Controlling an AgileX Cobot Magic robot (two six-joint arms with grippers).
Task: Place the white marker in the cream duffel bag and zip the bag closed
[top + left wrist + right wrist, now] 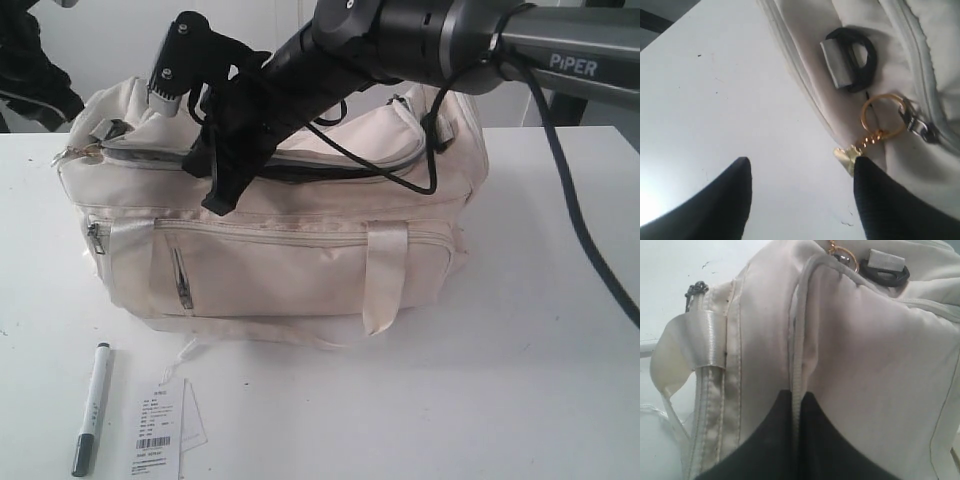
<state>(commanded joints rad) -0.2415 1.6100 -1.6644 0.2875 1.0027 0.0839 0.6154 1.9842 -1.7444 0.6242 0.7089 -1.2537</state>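
Right now the right gripper [796, 405] is pinched together on a piped top seam of the cream duffel bag [300, 270]; the left gripper [801, 170] hangs with its fingers apart at the bag's end, just beside a gold key ring [863, 114] and a black strap ring [868, 55]; the white marker [90, 410] lies on the tabletop [480, 400], well apart from both grippers, beside a paper tag [160, 432].

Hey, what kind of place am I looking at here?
Likely a robotics lab or test bench. A robot arm marked PiPER reaches over a plain white table, where a cream duffel bag, a white marker and a barcode paper tag are laid out as if staged.
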